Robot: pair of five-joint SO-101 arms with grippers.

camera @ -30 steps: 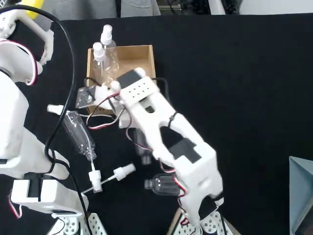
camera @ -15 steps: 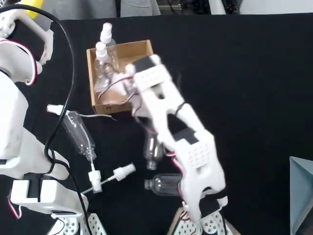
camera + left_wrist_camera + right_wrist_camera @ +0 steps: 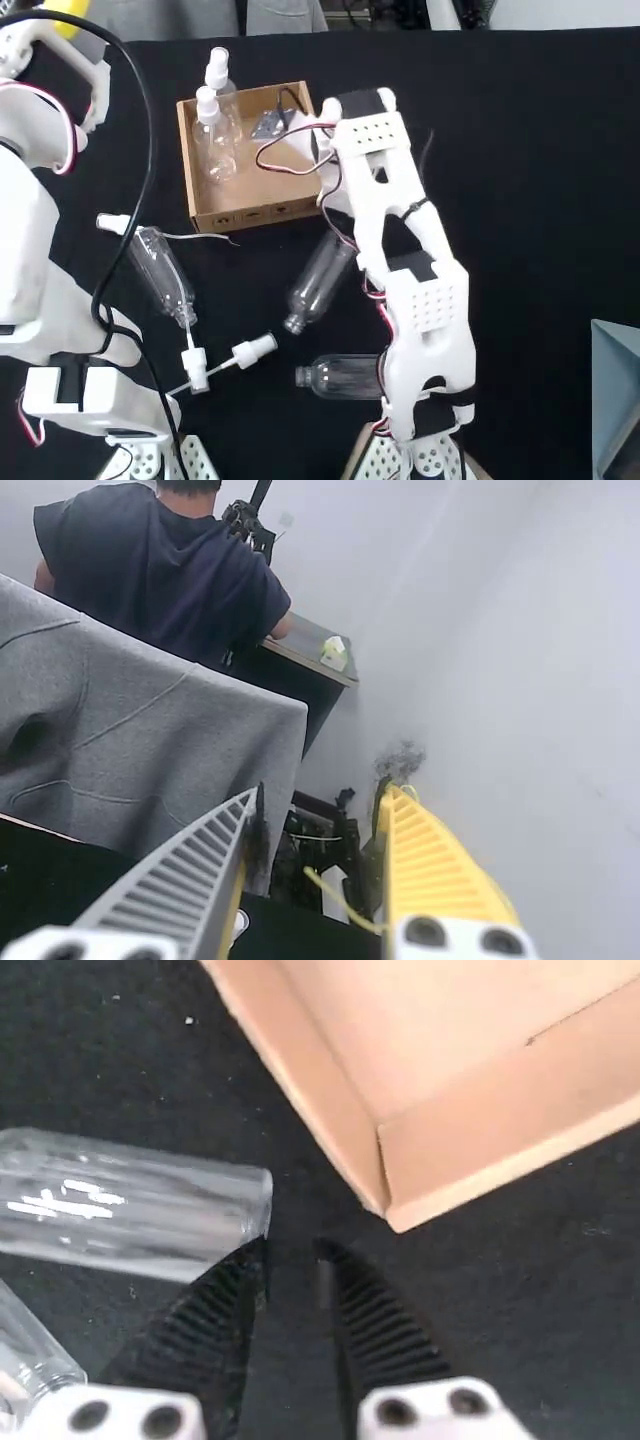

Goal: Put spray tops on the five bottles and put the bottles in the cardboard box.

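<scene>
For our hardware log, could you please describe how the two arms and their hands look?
Both are white plastic. The right arm has black motor blocks, hole-gridded plates and red-and-white wires; a thick black cable drapes the left arm. The left hand has one grey and one yellow ribbed finger, the right hand two black ones.

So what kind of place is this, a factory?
Probably a robot lab or workshop, not a factory. White robot arms stand at a table under black cloth, with a cardboard box and clear bottles to practise on.
</scene>
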